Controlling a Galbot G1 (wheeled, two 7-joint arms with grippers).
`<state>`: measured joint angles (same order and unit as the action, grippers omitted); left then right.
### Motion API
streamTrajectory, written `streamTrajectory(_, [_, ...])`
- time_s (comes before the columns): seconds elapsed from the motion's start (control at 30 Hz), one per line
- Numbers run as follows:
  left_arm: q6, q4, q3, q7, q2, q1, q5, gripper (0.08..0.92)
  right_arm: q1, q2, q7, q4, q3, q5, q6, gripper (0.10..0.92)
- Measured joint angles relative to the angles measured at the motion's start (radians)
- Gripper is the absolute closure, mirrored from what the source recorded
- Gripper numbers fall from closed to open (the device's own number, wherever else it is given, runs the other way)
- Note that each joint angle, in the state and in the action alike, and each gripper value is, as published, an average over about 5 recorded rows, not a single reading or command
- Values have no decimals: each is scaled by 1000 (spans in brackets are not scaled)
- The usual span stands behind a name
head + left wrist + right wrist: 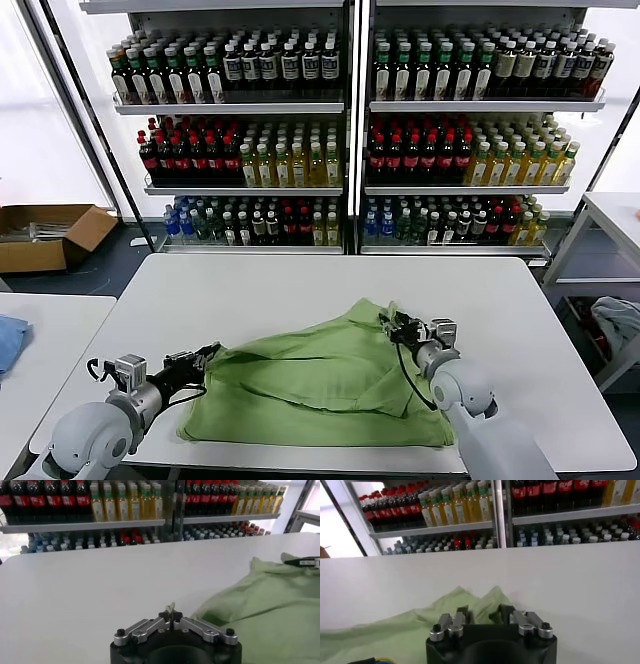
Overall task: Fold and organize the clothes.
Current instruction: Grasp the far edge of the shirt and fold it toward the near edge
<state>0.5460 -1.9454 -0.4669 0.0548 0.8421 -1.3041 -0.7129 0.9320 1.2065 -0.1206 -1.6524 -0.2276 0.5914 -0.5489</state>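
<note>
The light green polo shirt (330,385) lies rumpled and partly folded on the white table (250,290), near its front edge. My left gripper (212,352) is at the shirt's left edge, shut on a small pinch of green fabric that sticks up between its fingertips (171,611). The shirt's body (270,610) lies beside it. My right gripper (388,322) is at the shirt's far right corner, low over the cloth. Its jaws (485,614) are open with green fabric (445,607) between and beyond them. The collar, buttons and logo are hidden.
Shelves of bottles (350,130) stand behind the table. A cardboard box (45,235) sits on the floor at the left. A blue cloth (8,340) lies on a left side table. A grey-white cloth (615,320) is at the right.
</note>
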Motion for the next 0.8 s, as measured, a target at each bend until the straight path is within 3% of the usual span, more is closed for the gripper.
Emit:
streamTrajectory(0.33, [-5, 5, -3, 2, 3, 2, 2, 914, -13, 2, -10, 5, 4, 11, 1, 913])
streamTrajectory(0.8, [-11, -5, -29, 3, -12, 1, -11, 914, 84, -48, -48, -175, -47, 71, 2, 919])
